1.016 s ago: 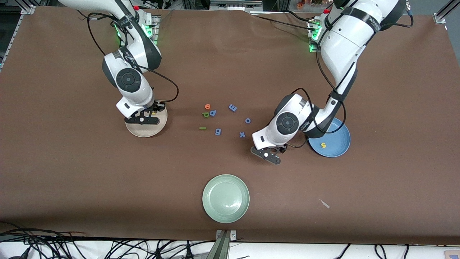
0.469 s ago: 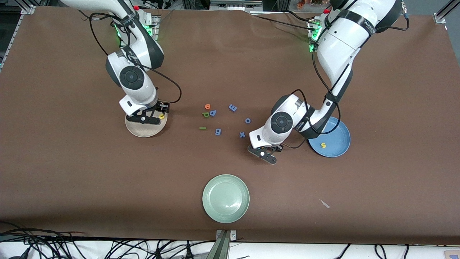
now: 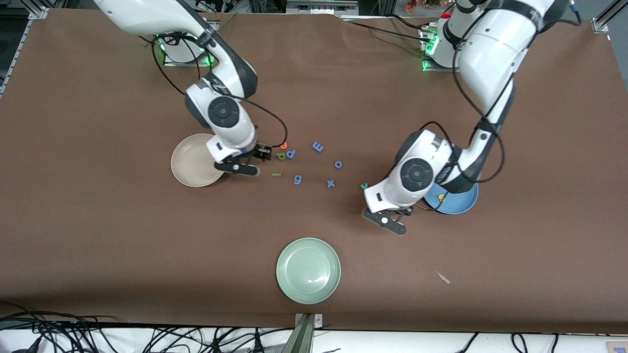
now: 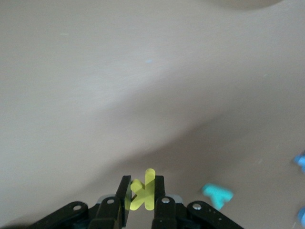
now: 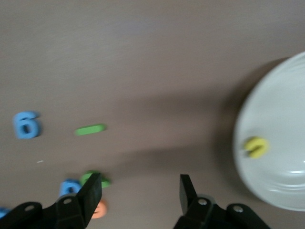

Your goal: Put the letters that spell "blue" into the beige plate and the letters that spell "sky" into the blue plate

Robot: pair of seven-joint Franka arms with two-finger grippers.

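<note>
Left gripper (image 4: pixel 141 196) clamped on yellow "k" (image 4: pixel 143 190), lower right of centre, beside blue plate (image 3: pixel 465 202). Right gripper (image 5: pixel 138 188) jaws apart, empty, between beige plate (image 3: pixel 189 164) and letters. Risk: pinch looks thin, "k" could slip out before the plate

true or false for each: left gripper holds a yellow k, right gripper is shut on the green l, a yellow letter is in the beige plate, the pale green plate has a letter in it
1. The left gripper holds the yellow k. True.
2. The right gripper is shut on the green l. False: its fingers are open and empty, and the l lies on the table.
3. A yellow letter lies in the beige plate. True.
4. The pale green plate has a letter in it. False: nothing is in it.
</note>
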